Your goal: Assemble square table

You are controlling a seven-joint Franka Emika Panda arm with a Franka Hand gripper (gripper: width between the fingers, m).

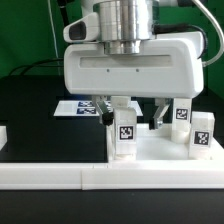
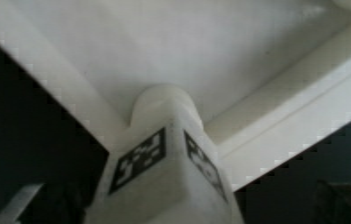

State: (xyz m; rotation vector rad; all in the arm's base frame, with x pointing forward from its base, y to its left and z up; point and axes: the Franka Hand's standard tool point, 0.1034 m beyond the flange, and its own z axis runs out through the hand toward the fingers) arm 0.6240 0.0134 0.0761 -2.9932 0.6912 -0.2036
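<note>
Square table panel (image 1: 150, 150) lies flat by the long white rail (image 1: 100, 175), tagged legs (image 1: 123, 130) upright on it. Gripper (image 1: 128, 108) released, fingers spread around one leg. Light, rigid, smooth plastic; probably best pinched on flat sides.

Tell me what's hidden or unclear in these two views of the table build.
- Exterior view: the gripper fingers and legs hide small parts of the flat white plastic square panel.
- Exterior view: the marker board is partly covered by the gripper.
- Wrist view: the white tagged block leg is blurred, its top end cut off.
</note>
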